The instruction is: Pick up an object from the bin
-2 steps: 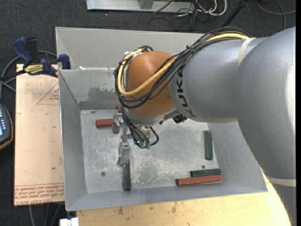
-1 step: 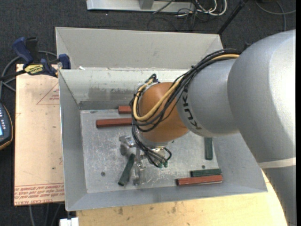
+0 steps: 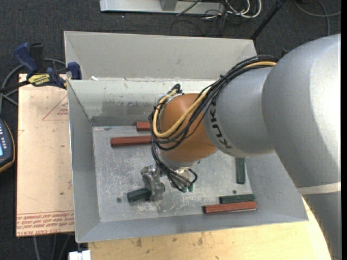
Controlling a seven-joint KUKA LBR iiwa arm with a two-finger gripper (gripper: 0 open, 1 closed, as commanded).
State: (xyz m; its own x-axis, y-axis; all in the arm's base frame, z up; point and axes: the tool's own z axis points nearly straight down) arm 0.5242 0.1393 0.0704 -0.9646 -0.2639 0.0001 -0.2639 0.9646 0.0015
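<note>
– Grey metal bin (image 3: 81, 161), few things in it. Where is the gripper (image 3: 154, 187)?

– Low over the floor, towards the near wall and left of the middle, under the arm's orange cover (image 3: 184, 129) and its looped cables (image 3: 161, 119).

– What is nearest to it?

– A short dark green block (image 3: 136, 196), lying flat. Its right end reaches the gripper's tip; the rest sticks out to the left.

– Is the block held?

– I cannot tell. The tip and the block's end run together, so I cannot say whether the gripper is apart, together or clamped on anything.

– And the other things?

– A long red-brown bar (image 3: 130, 141) lies flat towards the far left, with a shorter red-brown piece (image 3: 143, 126) just behind it, near the far wall. On the right a small green bar (image 3: 240, 171) lies pointing away from the near wall. By the near right corner a green strip (image 3: 238, 199) and a red-brown strip (image 3: 230, 208) lie side by side, the green one farther in. All of them are well apart from the gripper.
</note>
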